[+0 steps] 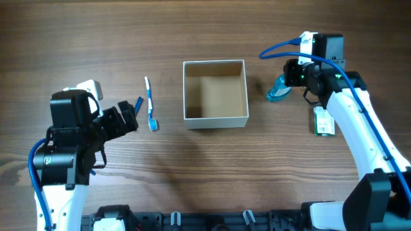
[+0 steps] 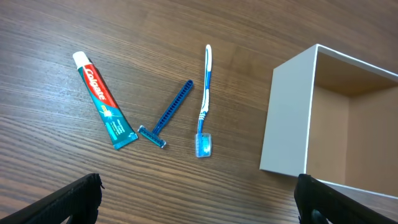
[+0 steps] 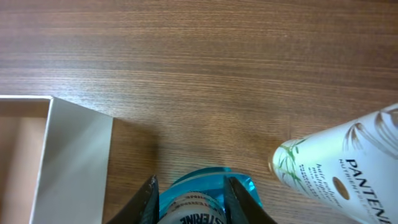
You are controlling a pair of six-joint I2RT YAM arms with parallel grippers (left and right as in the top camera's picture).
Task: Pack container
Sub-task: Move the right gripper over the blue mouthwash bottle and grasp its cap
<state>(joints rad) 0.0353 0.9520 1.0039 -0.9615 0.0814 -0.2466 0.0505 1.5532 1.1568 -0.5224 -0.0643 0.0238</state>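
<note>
Container (image 1: pixel 215 117) sits open-top at table (image 1: pixel 205 38) centre, and as far as visible nothing is inside it. Right gripper (image 1: pixel 290 76) is at 3 o'clock of the container, jaws clenched on a blue mouthwash bottle (image 3: pixel 198 202). In the right wrist view both fingers (image 3: pixel 148 200) press the bottle's sides. Whether the bottle rests on the table or is just off it cannot be told. Step in hand, as judged: carry this bottle into the container. To do it well, lift straight up first until the bottle's lower end clears the near white wall, travel toward 9 o'clock, stop over the middle of the tan floor, lower, and only then release. The wall is thin, so a low pass would likely push the container. A white tube (image 3: pixel 345 163) lies just beside the bottle at about 4 o'clock of the container; it sits away from the path and should not interfere, though the arm's elbow passes above it. Left gripper (image 1: pixel 130 115) is well off at 9 o'clock, jaws released wide and grasping nothing. Toothbrush (image 2: pixel 204 102), razor (image 2: pixel 166 116) and toothpaste (image 2: pixel 103 99) lie before it, apart from one another, with the toothbrush nearest the container. Both arms could crowd the opening if they reach in together; one at a time is safer.
</note>
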